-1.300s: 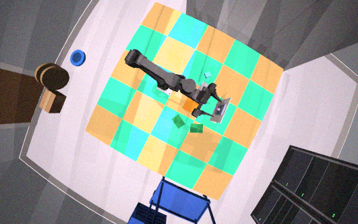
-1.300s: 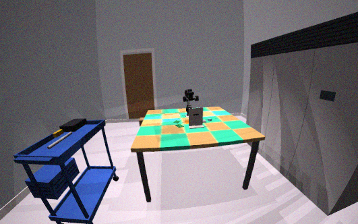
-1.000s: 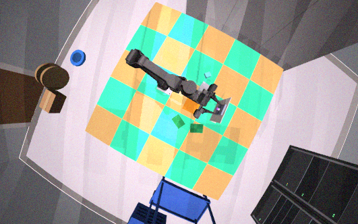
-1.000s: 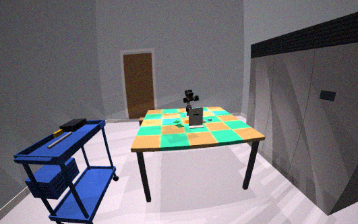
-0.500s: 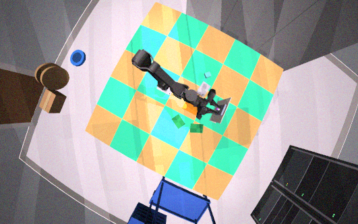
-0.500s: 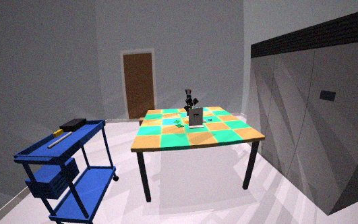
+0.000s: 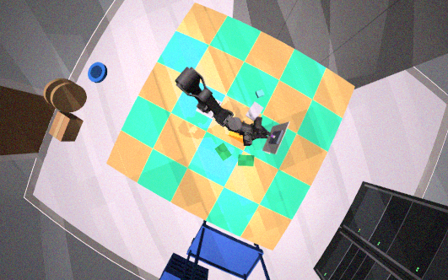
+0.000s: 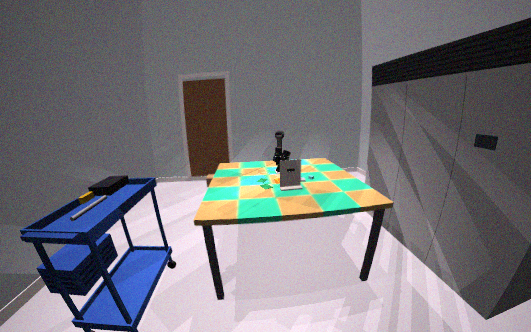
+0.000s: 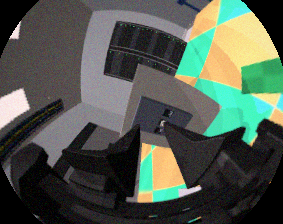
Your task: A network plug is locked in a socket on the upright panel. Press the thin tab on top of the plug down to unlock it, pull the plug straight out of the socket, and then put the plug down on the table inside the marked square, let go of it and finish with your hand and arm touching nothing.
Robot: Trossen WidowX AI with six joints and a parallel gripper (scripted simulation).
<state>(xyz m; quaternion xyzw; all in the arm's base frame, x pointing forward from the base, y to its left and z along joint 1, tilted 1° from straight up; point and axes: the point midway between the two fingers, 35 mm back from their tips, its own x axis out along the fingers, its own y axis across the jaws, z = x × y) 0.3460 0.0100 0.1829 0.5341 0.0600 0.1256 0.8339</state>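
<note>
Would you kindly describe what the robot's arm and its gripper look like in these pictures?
The single jointed dark grey, near-black arm is built of chunky segments with rounded joint housings, the bulkiest at its base end. Its matte gripper matches that colour and ends in two wedge-shaped dark fingers that taper towards their tips. No cables, logos or markings can be made out at this resolution.

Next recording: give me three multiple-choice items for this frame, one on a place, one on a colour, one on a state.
1. The upright panel stands on: A the table, B the cart, C the floor.
2. The cart is: A red, B blue, C white.
3. The door at the back is: A wide open, B missing, C shut.

Answers:
1 A: the panel rises from the checkered table.
2 B: the cart has a blue frame and blue shelves.
3 C: the brown door fills its frame.
</note>
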